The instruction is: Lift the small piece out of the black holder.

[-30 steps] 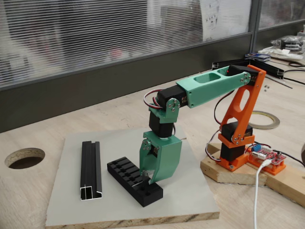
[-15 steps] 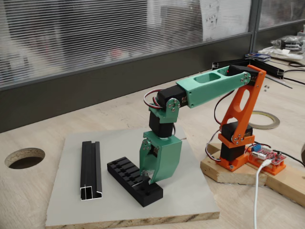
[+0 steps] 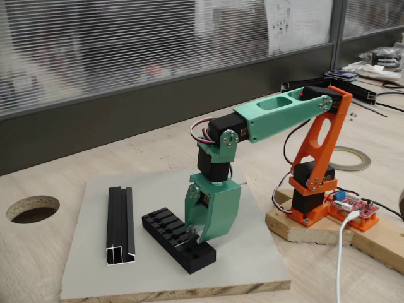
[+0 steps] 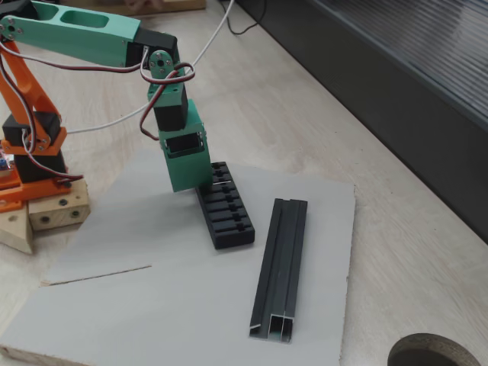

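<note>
One set of jaws (image 3: 192, 235) down on the black holder (image 3: 178, 240) at lower centre, grip state impossible to tell; small piece (image 3: 190, 236) glinting grey at the tips, over the slots.

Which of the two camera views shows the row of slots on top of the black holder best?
The fixed view looking down from above the board shows the black holder best: most of its slotted top lies open to the camera, with only the near end under the pincer. In the lower side view, the holder appears foreshortened.
</note>
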Controlling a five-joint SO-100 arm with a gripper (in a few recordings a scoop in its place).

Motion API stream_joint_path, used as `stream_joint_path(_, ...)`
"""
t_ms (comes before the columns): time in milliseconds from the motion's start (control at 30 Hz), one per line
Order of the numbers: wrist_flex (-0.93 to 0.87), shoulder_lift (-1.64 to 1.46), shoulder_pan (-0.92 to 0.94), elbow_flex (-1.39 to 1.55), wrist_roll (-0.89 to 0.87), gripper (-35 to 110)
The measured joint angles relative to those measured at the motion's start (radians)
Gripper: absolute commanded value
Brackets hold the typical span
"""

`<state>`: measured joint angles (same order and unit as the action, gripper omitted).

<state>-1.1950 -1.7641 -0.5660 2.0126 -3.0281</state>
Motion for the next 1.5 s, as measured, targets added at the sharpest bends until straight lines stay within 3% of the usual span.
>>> stream_joint_path(167,0.0,0.0,0.0,0.0,0.0,26)
stream_joint_path(433,0.0,0.0,0.0,0.0,-0.003,13)
stream_joint_path(1033,0.0,0.0,0.0,0.0,-0.002,9)
stream_joint_path(1500,0.0,0.0,0.104,0.003,0.003,4)
